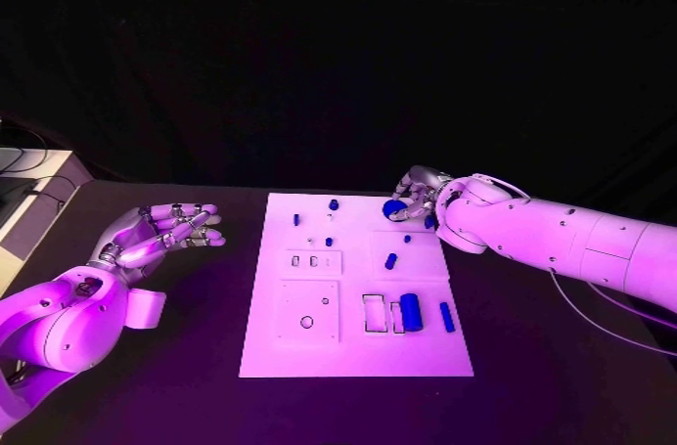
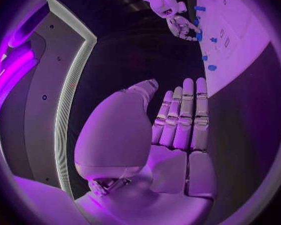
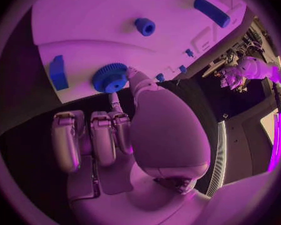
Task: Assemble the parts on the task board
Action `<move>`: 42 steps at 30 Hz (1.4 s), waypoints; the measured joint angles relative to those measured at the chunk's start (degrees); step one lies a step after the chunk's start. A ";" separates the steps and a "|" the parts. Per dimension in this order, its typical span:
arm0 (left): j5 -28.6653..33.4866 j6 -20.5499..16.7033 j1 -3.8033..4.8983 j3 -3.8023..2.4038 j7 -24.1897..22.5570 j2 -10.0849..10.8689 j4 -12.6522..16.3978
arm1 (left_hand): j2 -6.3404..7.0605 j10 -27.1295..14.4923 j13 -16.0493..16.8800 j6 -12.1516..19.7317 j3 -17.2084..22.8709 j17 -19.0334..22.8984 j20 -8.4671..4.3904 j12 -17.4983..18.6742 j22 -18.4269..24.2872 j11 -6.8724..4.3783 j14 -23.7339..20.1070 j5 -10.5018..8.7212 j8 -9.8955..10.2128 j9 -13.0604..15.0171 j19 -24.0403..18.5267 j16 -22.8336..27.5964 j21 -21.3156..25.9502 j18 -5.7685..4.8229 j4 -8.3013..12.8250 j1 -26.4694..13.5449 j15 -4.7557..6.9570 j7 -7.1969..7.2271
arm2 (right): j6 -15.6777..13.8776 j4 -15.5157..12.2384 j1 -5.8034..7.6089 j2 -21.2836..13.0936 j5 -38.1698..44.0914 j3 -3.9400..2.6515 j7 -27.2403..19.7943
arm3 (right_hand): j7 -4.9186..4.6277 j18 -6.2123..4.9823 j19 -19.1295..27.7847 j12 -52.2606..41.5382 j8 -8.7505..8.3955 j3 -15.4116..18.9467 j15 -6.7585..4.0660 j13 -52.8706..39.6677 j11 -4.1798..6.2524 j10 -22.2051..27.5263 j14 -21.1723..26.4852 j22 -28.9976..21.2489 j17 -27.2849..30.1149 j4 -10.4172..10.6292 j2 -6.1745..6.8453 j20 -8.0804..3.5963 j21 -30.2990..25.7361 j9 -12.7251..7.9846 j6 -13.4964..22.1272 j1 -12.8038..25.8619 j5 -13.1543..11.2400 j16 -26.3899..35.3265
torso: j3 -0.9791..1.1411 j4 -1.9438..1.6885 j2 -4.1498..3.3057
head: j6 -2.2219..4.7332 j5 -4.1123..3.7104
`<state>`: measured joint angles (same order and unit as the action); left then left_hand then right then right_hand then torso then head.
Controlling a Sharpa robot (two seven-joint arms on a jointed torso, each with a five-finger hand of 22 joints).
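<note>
The robot's silver many-fingered right hand (image 1: 414, 197) sits at the far right corner of the white rectangular task board (image 1: 353, 352), which lies in the middle of the black worktop (image 1: 169, 386); between thumb and a fingertip it pinches a small blue toothed gear wheel (image 3: 110, 77), while its other fingers are curled back toward the palm, clear of the part; in the head view the gear (image 1: 395, 208) shows as a round blue disc at the board's far edge, just beside the hand; whether it rests on the board or is lifted off it cannot be told. The left hand (image 1: 158, 234) hovers over the worktop well apart from the board's left edge, its fingers spread and held fairly straight, with nothing in it.

The gear looks like a light, rigid plastic piece; its toothed rim should give the fingertips some purchase, yet it is thin and small, so a pinch across the rim, on opposite sides, seems the surest hold; a grip on one edge alone would likely let it tip or spin out.

Other parts lie on the board: a blue block (image 3: 58, 72) next to the gear, a short blue ring-like bush (image 3: 145, 26), and a long blue bar (image 3: 211, 11); nearer the robot, a blue cylinder (image 1: 411, 312) sits beside rectangular recesses (image 1: 376, 313).
</note>
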<state>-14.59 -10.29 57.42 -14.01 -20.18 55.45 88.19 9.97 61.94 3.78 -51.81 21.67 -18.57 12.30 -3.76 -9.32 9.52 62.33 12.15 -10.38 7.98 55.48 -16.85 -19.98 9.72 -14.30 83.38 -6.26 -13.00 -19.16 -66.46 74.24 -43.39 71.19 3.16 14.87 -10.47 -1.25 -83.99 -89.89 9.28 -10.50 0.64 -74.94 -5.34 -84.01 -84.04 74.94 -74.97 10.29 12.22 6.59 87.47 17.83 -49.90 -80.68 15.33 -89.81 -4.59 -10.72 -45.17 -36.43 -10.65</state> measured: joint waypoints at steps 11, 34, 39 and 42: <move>-0.24 0.00 -0.01 0.00 0.19 0.07 -0.16 | 0.00 0.00 0.00 0.00 0.00 -0.05 0.00 0.00 0.01 0.00 0.00 0.00 0.00 0.00 0.00 0.00 0.00 0.00 0.00 0.00 0.00 0.00 | -0.12 -0.65 -0.02 -0.79 0.74 -0.01 1.20 | -0.01 0.00 0.00 0.00 0.24 0.07 0.00 0.01 0.00 0.00 0.00 -0.01 0.01 0.07 -0.38 0.00 0.24 0.05 0.01 -0.38 0.33 0.00 | -0.01 0.01 0.01 | -0.21 -0.09; -0.39 0.05 -0.03 0.00 0.45 0.06 -0.25 | 0.00 0.00 0.00 0.00 0.00 -0.29 0.00 0.00 -0.08 0.00 0.00 0.00 -0.01 0.01 0.00 0.00 -0.32 0.00 0.00 0.00 0.00 0.00 | 0.10 0.00 -0.03 -0.43 -0.45 -0.04 1.13 | 0.89 -0.01 0.00 0.00 1.95 -3.13 -0.01 0.03 0.01 0.01 0.00 -0.02 0.02 1.77 -2.13 0.00 0.68 0.36 -2.15 -2.13 1.16 0.04 | -0.08 -0.09 0.03 | -0.47 -0.36; -0.42 0.06 -0.03 0.00 0.47 0.10 -0.24 | 0.00 0.01 0.00 0.00 0.00 -0.29 0.00 0.00 -0.13 0.00 0.00 0.00 -0.01 0.01 0.00 0.00 -0.32 0.00 0.00 0.00 0.00 0.00 | 0.04 -0.13 -0.07 -0.53 0.17 -0.05 1.08 | 1.07 -0.01 0.00 0.00 2.02 -7.57 -0.01 0.03 0.35 0.08 -0.01 -0.03 0.03 1.31 -1.66 -0.01 0.90 -0.12 -3.29 -3.06 1.90 0.04 | -0.08 -0.07 0.05 | -0.52 -0.25; -0.44 0.07 -0.03 0.00 0.48 0.11 -0.23 | 0.00 0.00 0.00 0.00 0.00 -0.29 0.00 0.00 -0.13 0.00 0.00 0.00 -0.01 0.01 0.00 0.00 -0.31 0.00 0.00 0.00 0.00 0.00 | -0.12 -0.59 -0.13 -0.59 1.41 -0.05 1.01 | 1.21 -0.01 0.00 0.01 2.16 -9.16 -0.01 0.03 0.44 -0.01 -0.01 -0.03 0.03 0.87 -1.33 -0.01 0.90 -0.29 -3.68 -3.35 2.09 0.04 | -0.08 -0.03 0.04 | -0.52 -0.21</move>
<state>-15.03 -10.22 57.39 -14.01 -19.70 55.56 87.95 9.96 61.95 3.78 -51.81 21.67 -18.86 12.30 -3.76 -9.45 9.52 62.33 12.15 -10.39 7.99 55.48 -16.85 -20.29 9.72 -14.30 83.38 -6.27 -13.00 -19.29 -67.05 74.12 -43.98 72.60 3.11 15.88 -9.26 -1.26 -83.99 -89.88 11.44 -19.66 0.63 -74.91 -4.89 -84.02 -84.04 74.92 -74.94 11.15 10.89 6.58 88.37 17.54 -53.58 -84.03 17.43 -89.77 -4.67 -10.75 -45.13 -36.95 -10.86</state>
